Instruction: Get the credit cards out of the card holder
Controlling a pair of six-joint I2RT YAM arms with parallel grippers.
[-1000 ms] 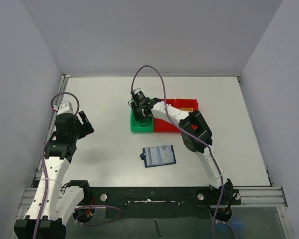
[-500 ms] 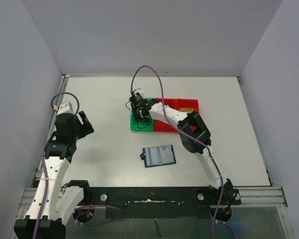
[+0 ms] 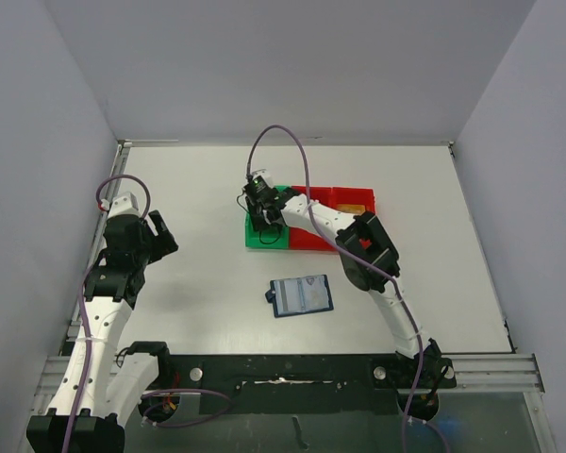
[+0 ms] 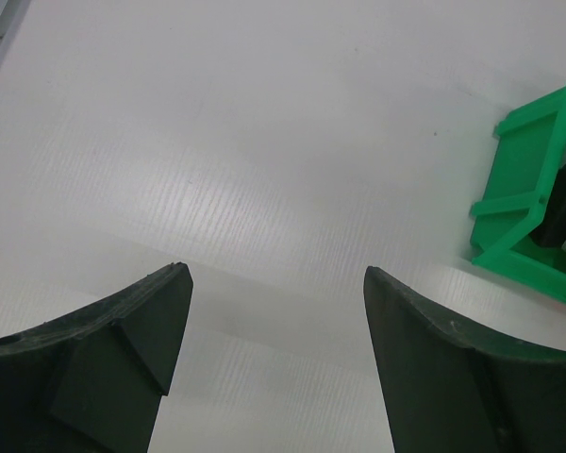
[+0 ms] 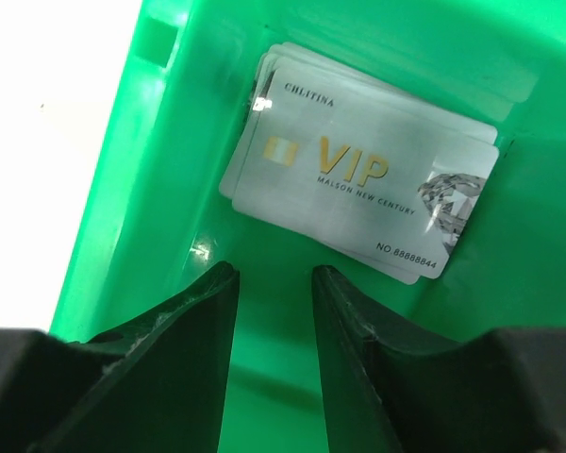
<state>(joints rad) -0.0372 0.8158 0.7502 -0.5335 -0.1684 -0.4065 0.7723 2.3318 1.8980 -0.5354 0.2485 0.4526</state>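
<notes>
The dark navy card holder (image 3: 301, 295) lies open on the table, its lighter blue panels up. My right gripper (image 3: 260, 217) reaches down into the green bin (image 3: 254, 238). In the right wrist view its fingers (image 5: 274, 271) are slightly apart with nothing between them. Just beyond them a silver-grey VIP card (image 5: 358, 179) lies flat on the bin floor (image 5: 264, 377), with another card's edges showing under it. A gold-tan patch (image 3: 356, 207) shows in the red bin. The black card is not in view. My left gripper (image 3: 160, 234) is open and empty (image 4: 276, 269) at the far left.
A red bin (image 3: 354, 195) adjoins the green bin on its right. The green bin's corner shows in the left wrist view (image 4: 528, 198). Grey walls enclose the table on three sides. A metal rail runs along the near edge (image 3: 292, 363).
My right gripper has shifted slightly to the left over the green bin. The left arm and the card holder have not moved.
</notes>
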